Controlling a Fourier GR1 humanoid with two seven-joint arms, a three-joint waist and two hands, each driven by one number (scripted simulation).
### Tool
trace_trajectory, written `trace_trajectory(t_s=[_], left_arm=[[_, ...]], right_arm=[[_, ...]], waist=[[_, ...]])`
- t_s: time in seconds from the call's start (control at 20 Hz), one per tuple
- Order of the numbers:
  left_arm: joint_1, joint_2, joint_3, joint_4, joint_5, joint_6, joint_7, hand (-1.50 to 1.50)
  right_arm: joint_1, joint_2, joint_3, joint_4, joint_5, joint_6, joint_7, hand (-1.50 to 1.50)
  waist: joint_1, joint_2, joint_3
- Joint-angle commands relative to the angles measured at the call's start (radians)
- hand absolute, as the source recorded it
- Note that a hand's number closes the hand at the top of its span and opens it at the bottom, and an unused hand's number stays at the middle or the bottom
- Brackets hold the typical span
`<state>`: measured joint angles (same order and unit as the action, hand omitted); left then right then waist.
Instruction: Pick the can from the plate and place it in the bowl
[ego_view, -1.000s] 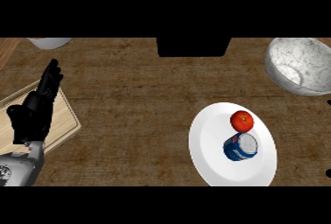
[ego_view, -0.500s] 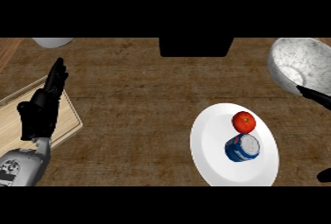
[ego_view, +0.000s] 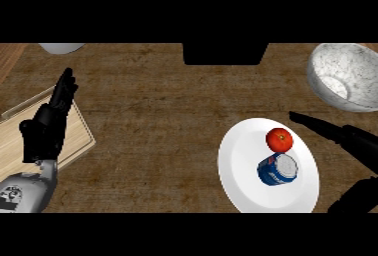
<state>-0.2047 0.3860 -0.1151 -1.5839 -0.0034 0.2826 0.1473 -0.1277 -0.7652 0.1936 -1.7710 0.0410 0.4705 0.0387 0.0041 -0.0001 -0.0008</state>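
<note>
Reaching in from the right edge, the right hand (ego_view: 347, 137) has come further over the counter (ego_view: 162, 130) than half a second ago. At far left, the left hand (ego_view: 46, 127) rests over a wooden cutting board (ego_view: 15, 145), fingers straight and pointing away. Right of centre, a white plate (ego_view: 240, 175) carries a tomato (ego_view: 279, 139) and, just nearer, the blue can (ego_view: 277, 170). The right hand's fingers are spread, touching nothing, beside the plate's right rim. A speckled bowl (ego_view: 347, 75) sits far right.
</note>
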Motion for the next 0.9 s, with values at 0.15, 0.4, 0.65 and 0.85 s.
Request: trace_trajectory(t_s=[0.15, 0.4, 0.65, 0.85], left_arm=[[-0.006, -0.036, 0.005, -0.009, -0.022, -0.007, 0.026, 0.0], [0.045, -0.024, 0.053, -0.083, -0.031, -0.057, 0.048, 0.0], [0.024, -0.04, 0.082, -0.096, -0.054, -0.086, 0.075, 0.0], [0.017, -0.083, 0.093, -0.033, -0.075, -0.094, 0.037, 0.0]], right_arm=[[-0.042, 0.065, 0.106, 0.038, 0.166, 0.037, 0.136, -1.5], [-0.046, 0.165, 0.09, 0.033, 0.214, 0.073, 0.209, -1.5], [-0.091, 0.251, 0.075, 0.186, 0.32, 0.063, 0.096, -1.5], [-0.102, 0.334, 0.107, 0.21, 0.385, 0.072, 0.125, -1.5]], waist=[[0.002, 0.001, 0.001], [-0.001, -0.001, 0.001], [0.001, 0.0, 0.001], [-0.001, 0.001, 0.001]])
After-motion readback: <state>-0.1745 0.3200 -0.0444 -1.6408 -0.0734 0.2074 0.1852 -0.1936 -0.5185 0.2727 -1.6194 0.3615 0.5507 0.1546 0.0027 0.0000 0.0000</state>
